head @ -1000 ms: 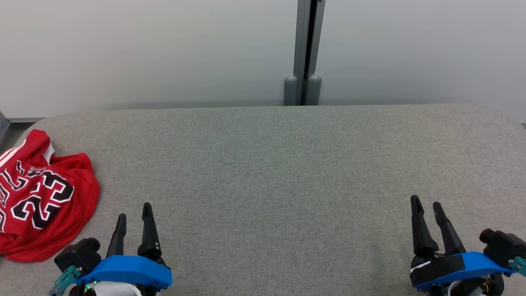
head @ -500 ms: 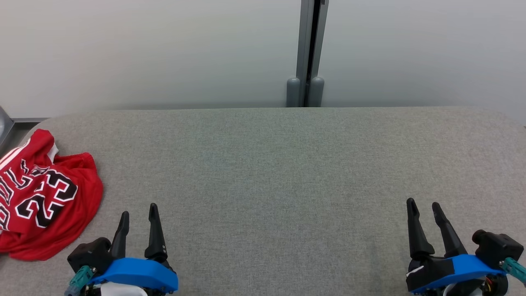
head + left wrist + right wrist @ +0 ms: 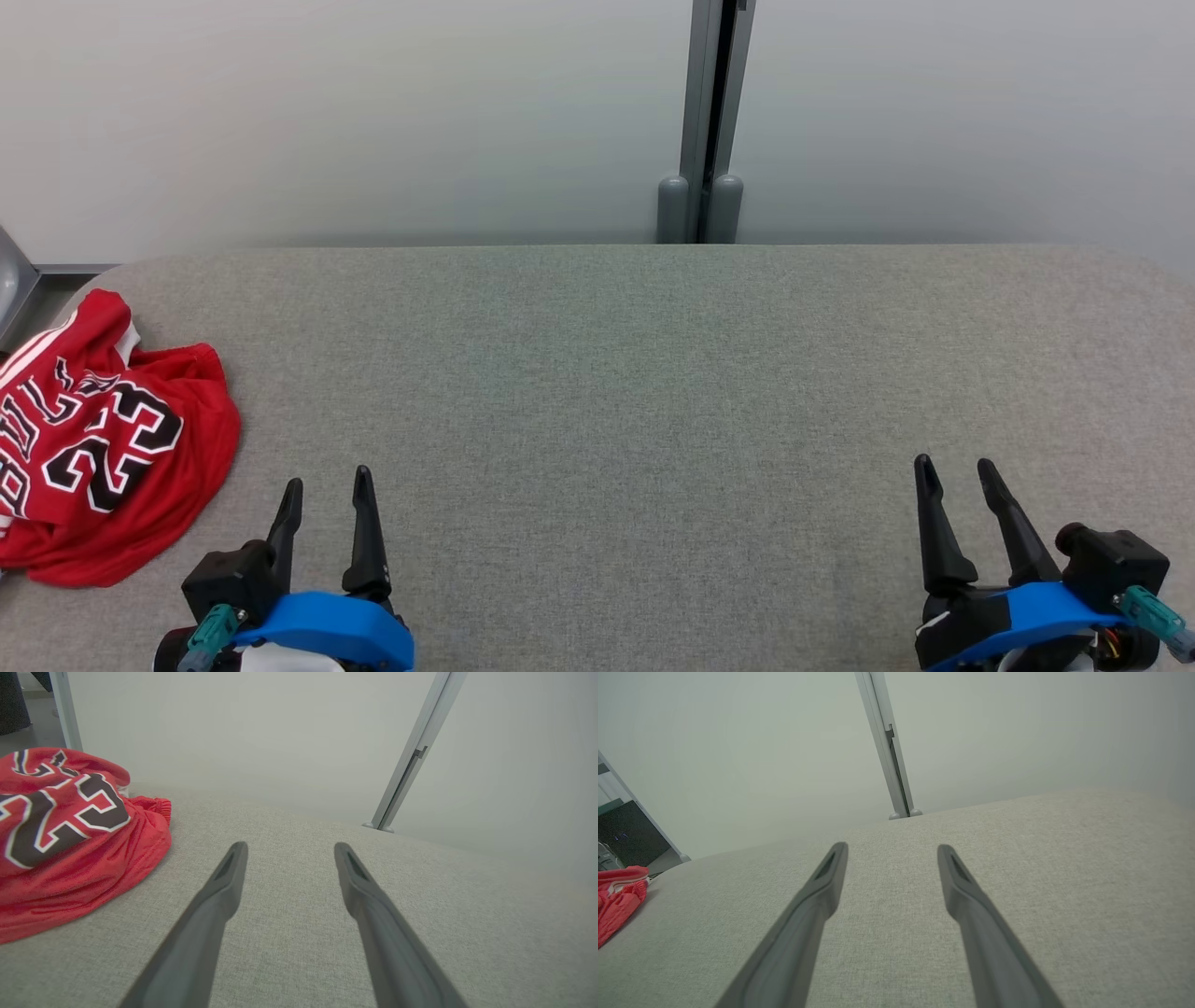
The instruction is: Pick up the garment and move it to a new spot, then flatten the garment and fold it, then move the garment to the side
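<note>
Near edge, left tool [image 3: 329, 478]: fingers spread, gripping nothing; it sits poised over the desk [image 3: 607, 373] just right of the garment [image 3: 103, 439], the closer one for the pickup.
Near edge, right tool [image 3: 954, 462]: spread and empty, well apart from the left, which leaves the middle open for laying cloth flat.
Left end, garment: red numbered jersey bunched in a heap, untouched; I judge lifting it comes first.
Far side, post [image 3: 707, 121]: grey upright against the wall [image 3: 373, 112], clear of my work.
</note>
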